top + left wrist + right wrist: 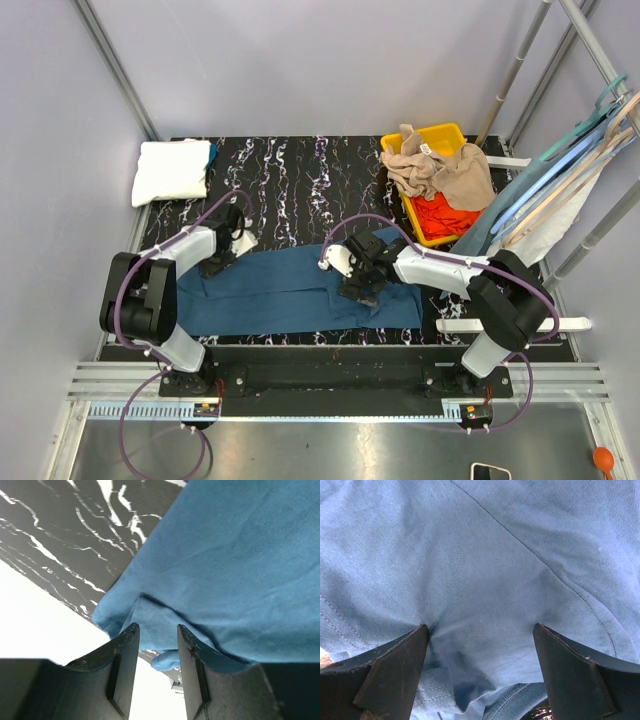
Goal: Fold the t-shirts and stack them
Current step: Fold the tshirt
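Observation:
A dark teal-blue t-shirt (285, 295) lies as a long flat band across the front of the black marbled table (300, 180). My left gripper (218, 260) is at the band's upper left corner. In the left wrist view that gripper (156, 627) stands partly open, the blue t-shirt's (240, 555) bunched edge lying at its tips with a gap left between the fingers. My right gripper (362, 288) is down on the band right of its middle. Seen from the right wrist, it (480, 627) is wide open, both tips pressing into the blue cloth (485, 555). A folded white t-shirt (172, 170) lies back left.
A yellow bin (440, 135) at the back right holds a tan t-shirt (440, 170) and a red-orange one (440, 215). Pale blue and beige hangers (560, 165) lean at the right edge. Metal frame posts (115, 70) stand at the corners.

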Tool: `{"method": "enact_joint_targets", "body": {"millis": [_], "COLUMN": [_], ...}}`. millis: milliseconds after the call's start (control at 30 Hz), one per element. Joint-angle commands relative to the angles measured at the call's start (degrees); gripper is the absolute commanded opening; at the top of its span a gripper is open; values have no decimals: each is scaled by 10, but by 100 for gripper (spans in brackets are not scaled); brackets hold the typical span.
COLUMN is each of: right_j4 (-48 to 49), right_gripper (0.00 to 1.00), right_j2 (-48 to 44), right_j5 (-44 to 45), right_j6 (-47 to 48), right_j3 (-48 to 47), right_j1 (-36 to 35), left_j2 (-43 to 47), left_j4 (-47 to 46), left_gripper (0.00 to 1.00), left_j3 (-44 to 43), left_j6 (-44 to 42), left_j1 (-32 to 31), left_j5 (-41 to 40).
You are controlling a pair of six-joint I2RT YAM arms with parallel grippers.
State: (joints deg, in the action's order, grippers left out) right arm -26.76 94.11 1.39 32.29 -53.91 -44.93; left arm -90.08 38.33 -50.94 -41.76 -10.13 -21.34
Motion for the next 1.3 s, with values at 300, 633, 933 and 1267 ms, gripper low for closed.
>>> {"method": "enact_joint_targets", "body": {"millis": [300,633,933,1267], "right_j4": [26,29,32,29], "right_gripper": [93,92,92,92], "right_j2": [26,45,59,64], "right_j5": [47,56,67,69], "right_j6": [9,12,9,3], "right_j3": [30,25,19,4], "right_j1": [7,11,12,12], "left_j2": [-9,35,125,161], "left_j4": [-43,-33,17,65], "left_gripper": [40,40,40,56], "left_j3": [48,76,98,-26], "left_j6": [-31,-44,-49,-18], "left_j1": [15,25,25,87], "left_j5": [-30,-43,-53,128]}}
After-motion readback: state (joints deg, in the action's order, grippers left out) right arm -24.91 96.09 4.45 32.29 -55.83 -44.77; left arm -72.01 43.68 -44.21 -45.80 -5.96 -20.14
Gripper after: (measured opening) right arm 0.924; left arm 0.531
